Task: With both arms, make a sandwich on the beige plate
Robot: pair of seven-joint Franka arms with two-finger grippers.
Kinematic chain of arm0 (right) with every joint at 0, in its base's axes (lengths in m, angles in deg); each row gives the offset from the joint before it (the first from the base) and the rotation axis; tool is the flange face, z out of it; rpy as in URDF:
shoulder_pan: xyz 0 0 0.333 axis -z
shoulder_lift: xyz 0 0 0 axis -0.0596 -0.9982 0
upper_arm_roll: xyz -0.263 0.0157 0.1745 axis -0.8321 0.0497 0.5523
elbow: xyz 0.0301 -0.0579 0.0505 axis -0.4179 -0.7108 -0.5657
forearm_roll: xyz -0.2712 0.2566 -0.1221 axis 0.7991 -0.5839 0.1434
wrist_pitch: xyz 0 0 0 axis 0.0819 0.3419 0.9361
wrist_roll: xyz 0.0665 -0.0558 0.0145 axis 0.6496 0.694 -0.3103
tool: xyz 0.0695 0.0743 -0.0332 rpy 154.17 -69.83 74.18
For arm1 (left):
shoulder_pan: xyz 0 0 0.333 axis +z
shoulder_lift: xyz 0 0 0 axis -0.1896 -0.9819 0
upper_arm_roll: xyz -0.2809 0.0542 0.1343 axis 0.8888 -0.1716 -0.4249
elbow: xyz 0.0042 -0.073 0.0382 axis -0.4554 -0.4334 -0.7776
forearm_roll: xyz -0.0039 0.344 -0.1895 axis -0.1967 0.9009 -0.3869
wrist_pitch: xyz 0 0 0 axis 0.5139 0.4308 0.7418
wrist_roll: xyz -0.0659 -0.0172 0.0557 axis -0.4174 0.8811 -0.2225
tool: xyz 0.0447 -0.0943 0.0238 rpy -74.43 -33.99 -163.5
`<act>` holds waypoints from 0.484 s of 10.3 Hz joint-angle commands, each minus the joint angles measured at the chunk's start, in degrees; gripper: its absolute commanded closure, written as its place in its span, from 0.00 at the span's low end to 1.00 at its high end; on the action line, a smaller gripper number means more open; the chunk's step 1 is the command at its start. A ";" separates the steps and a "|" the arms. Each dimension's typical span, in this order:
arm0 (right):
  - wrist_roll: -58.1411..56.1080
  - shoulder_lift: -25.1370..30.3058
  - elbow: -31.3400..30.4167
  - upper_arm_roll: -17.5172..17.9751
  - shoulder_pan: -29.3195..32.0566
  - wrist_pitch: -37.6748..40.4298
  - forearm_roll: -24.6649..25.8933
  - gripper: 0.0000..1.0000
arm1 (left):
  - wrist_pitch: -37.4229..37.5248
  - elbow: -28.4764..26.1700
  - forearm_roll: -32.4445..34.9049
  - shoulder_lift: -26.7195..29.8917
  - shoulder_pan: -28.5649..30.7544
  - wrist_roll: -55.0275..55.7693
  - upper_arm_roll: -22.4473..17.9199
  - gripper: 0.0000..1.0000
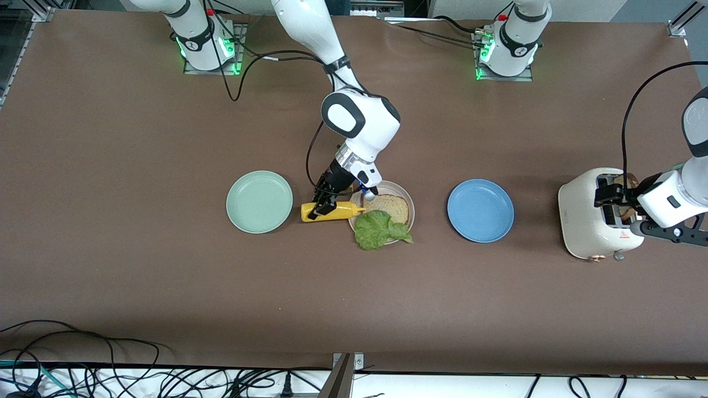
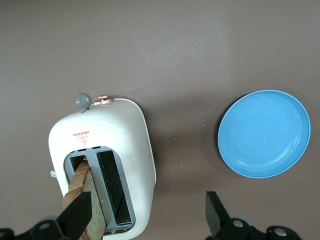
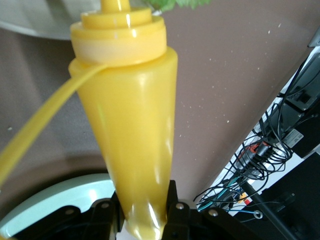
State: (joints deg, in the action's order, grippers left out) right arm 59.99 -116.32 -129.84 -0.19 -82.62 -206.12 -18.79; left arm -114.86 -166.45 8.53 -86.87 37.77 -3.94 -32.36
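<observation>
The beige plate [image 1: 410, 202] holds one bread slice [image 1: 390, 208], with the lettuce leaf [image 1: 379, 230] draped over its rim on the side nearer the front camera. My right gripper [image 1: 323, 208] is shut on the base of a yellow squeeze bottle [image 1: 333, 211] [image 3: 131, 125], whose nozzle points at the plate. A second bread slice [image 2: 86, 189] stands in a slot of the cream toaster [image 1: 589, 221] [image 2: 127, 135]. My left gripper [image 2: 148, 214] hangs open over the toaster. One of its fingers [image 2: 80, 216] overlaps that slice.
A mint-green plate [image 1: 259, 201] lies beside the bottle toward the right arm's end. A blue plate [image 1: 480, 210] [image 2: 264, 134] sits between the beige plate and the toaster. Cables run along the table edge nearest the front camera.
</observation>
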 commanded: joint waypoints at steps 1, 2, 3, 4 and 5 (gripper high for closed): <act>0.79 -2.81 3.51 -0.66 -0.25 2.15 1.22 1.00 | 0.12 0.43 2.04 0.31 0.05 0.62 0.22 0.00; 0.79 -2.90 3.51 -0.66 -0.51 2.24 1.22 1.00 | 0.12 0.51 2.04 0.31 0.14 0.53 0.14 0.00; 0.61 -2.82 3.51 -0.75 -0.51 2.24 1.22 1.00 | 0.03 1.12 2.13 0.31 0.14 0.45 0.14 0.00; 0.44 -2.82 3.60 -0.75 -0.51 2.24 1.22 1.00 | 0.03 1.13 2.13 0.31 0.31 0.18 0.05 0.00; 0.00 -2.29 3.60 -1.01 -0.17 2.24 0.87 1.00 | 0.12 1.13 2.04 0.31 0.49 0.01 -0.04 0.00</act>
State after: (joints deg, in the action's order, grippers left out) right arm 60.00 -118.31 -127.93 -0.25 -82.77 -205.50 -18.78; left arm -114.91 -165.79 8.53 -86.87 37.97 -3.94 -32.54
